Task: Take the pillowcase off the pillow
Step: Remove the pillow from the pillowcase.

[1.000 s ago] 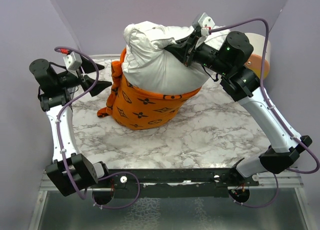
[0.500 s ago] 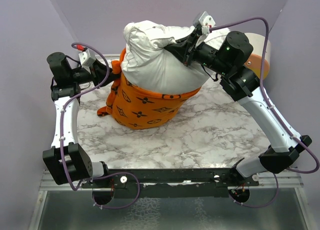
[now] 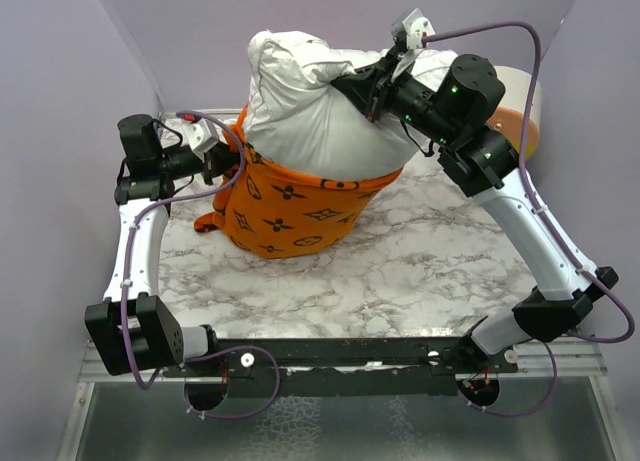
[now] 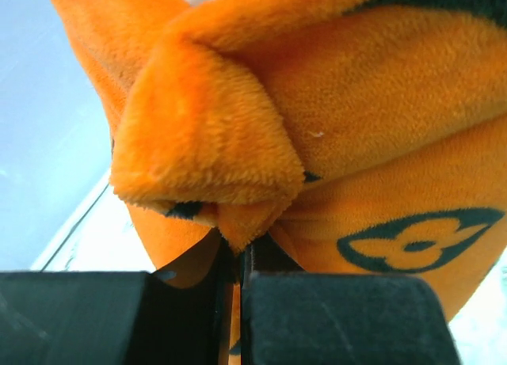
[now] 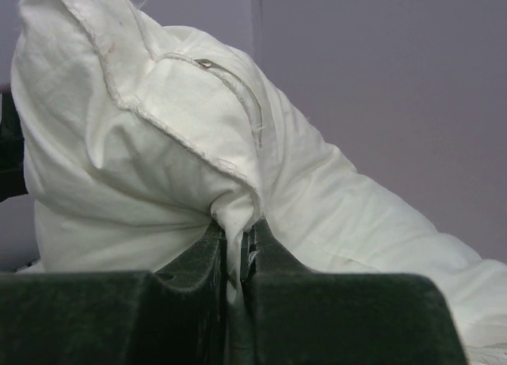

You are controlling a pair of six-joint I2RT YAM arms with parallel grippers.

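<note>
Orange plush of the pillowcase, printed with dark motifs, is seen pinched at a folded corner by the left gripper, whose jaws are pressed together on the fabric at the left side of the marble-patterned table. The pillowcase is shown bunched around the lower half of the pillow, which is propped on end near the table's far edge, its white upper half left bare. At upper right, a fold of the pillow's white cloth is clamped by the right gripper, its jaws closed tight on it in the wrist view. A round white-and-orange cylinder is partly hidden behind the right arm.
</note>
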